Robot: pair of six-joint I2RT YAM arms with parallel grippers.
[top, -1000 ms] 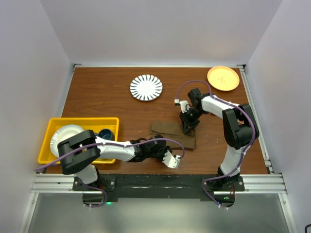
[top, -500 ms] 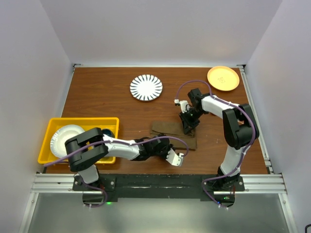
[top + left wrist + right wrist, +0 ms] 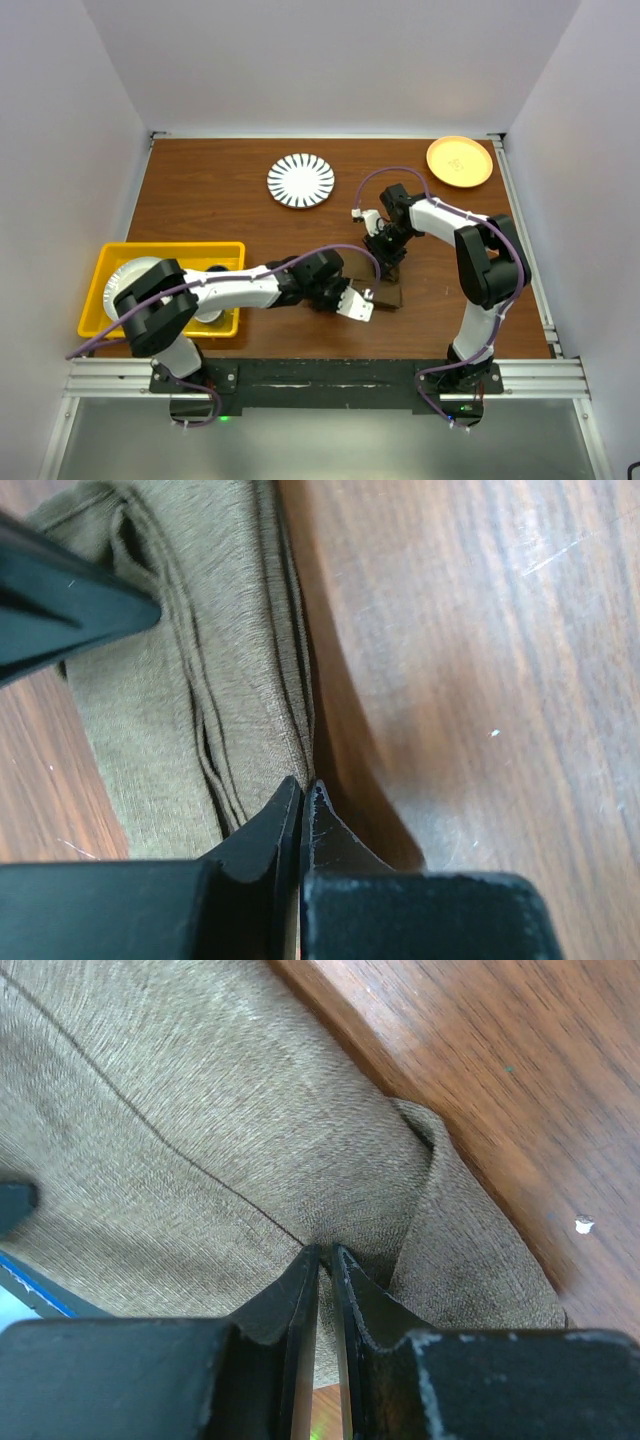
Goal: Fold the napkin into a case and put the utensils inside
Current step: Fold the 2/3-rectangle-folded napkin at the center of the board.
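As we read the top view from its left edge, a yellow bin (image 3: 170, 247) sits at the lower left with a white dish (image 3: 135, 275) in it. We can pick out no utensils there or anywhere else. A striped plate (image 3: 300, 180) lies bare in the upper middle.

Just right of centre, low in the frame, the left gripper (image 3: 358, 302) reaches the near edge of the napkin (image 3: 230, 660). In its wrist view the jaws are pressed together right at the cloth's stacked edge, and we take them to be nipping a layer there. The cloth lies on the table (image 3: 200, 200) between the two grippers, bunched into several long folds. It is narrow but loose, and not a tidy pocket.

On the cloth's far side, the right gripper (image 3: 388, 252) has its jaws closed to a hairline on a puckered ridge of fabric. An orange plate (image 3: 459, 161) lies at the upper right.

We judge the folding to be partly done. Shaping the case is not finished, and loading the cutlery has not begun.
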